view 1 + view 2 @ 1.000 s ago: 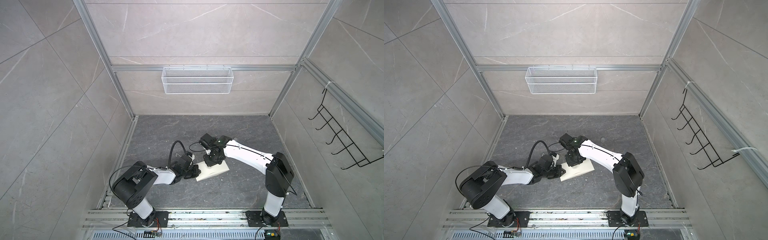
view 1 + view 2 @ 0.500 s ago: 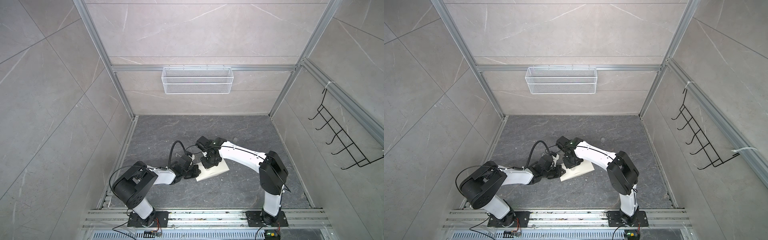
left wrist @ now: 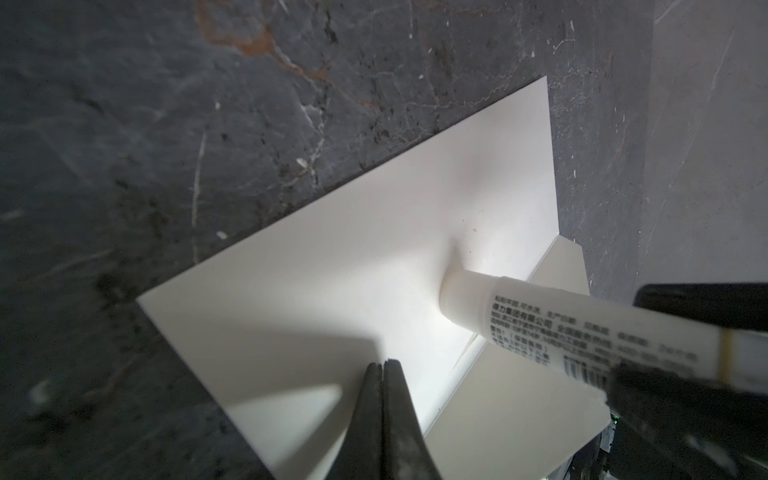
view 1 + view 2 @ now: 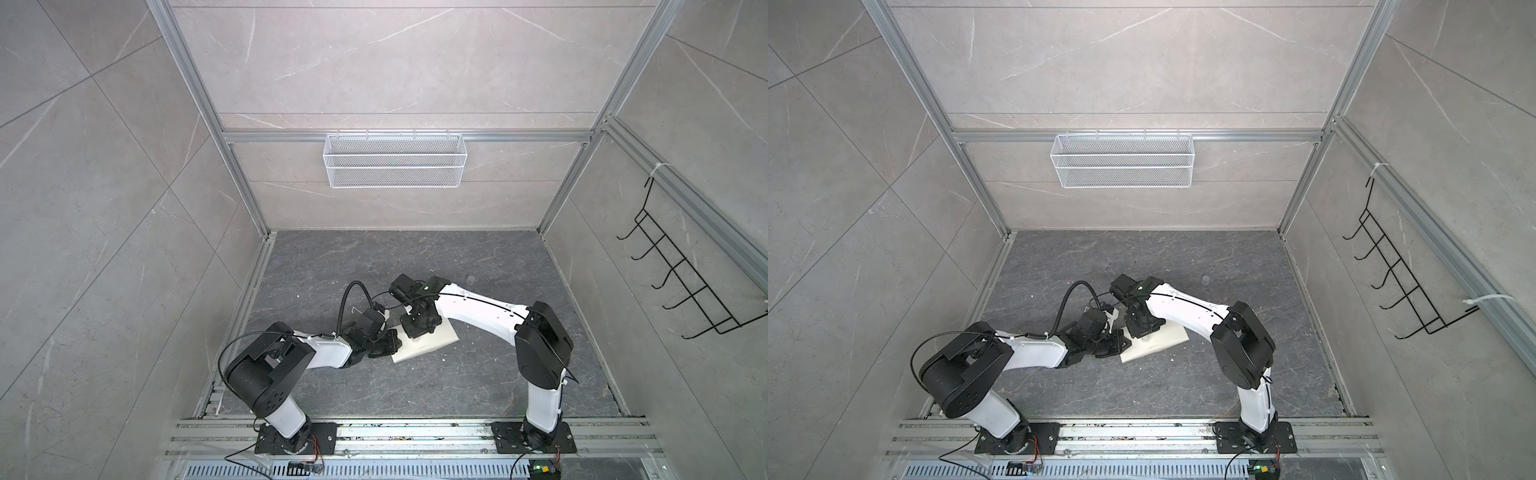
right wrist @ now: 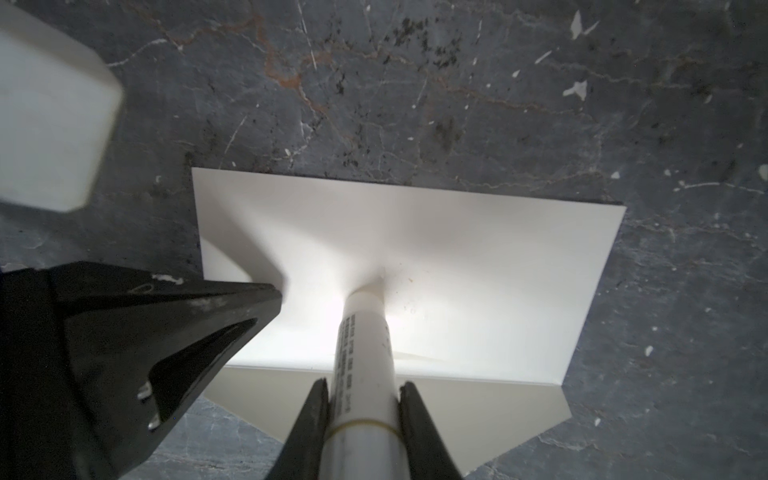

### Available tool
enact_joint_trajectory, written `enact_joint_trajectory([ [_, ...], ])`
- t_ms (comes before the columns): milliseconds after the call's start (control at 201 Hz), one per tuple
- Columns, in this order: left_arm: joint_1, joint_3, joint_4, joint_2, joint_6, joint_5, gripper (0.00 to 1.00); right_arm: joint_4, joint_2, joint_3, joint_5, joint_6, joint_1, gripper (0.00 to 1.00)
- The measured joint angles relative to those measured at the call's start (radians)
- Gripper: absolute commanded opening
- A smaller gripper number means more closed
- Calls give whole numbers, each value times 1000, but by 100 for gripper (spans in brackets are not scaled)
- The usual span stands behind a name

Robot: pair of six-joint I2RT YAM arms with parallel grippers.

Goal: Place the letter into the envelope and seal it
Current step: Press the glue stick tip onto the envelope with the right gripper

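Observation:
The cream-white envelope (image 4: 434,347) (image 4: 1163,338) lies flat on the dark floor, its flap (image 5: 478,411) (image 3: 519,399) folded open. My right gripper (image 5: 363,384) (image 4: 419,328) (image 4: 1142,328) is shut on a white glue stick (image 5: 363,353) (image 3: 561,324), whose tip presses on the envelope (image 5: 457,249) just beyond the flap's fold. My left gripper (image 3: 383,365) (image 4: 392,343) (image 4: 1119,343) is shut, and its tips rest on the envelope (image 3: 332,270) at its left end, with nothing between them. The letter is hidden or out of view.
A white wire basket (image 4: 394,166) hangs on the back wall and a black hook rack (image 4: 681,282) on the right wall. A small pale round thing (image 4: 471,279) sits on the floor behind the right arm. Aluminium rails border the floor.
My right gripper with the glue stick has slid a little to the left and nearer along the envelope. The left gripper has stayed where it was.

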Motion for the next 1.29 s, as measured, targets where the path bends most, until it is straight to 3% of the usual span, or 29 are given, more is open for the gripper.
enact_joint_trajectory([
  [378, -26, 42, -73, 4, 13, -51, 0, 3, 0, -5, 53, 8, -2, 0],
  [1290, -66, 140, -138, 71, 37, -119, 0, 76, -44, -71, 37, 15, -83, 0],
])
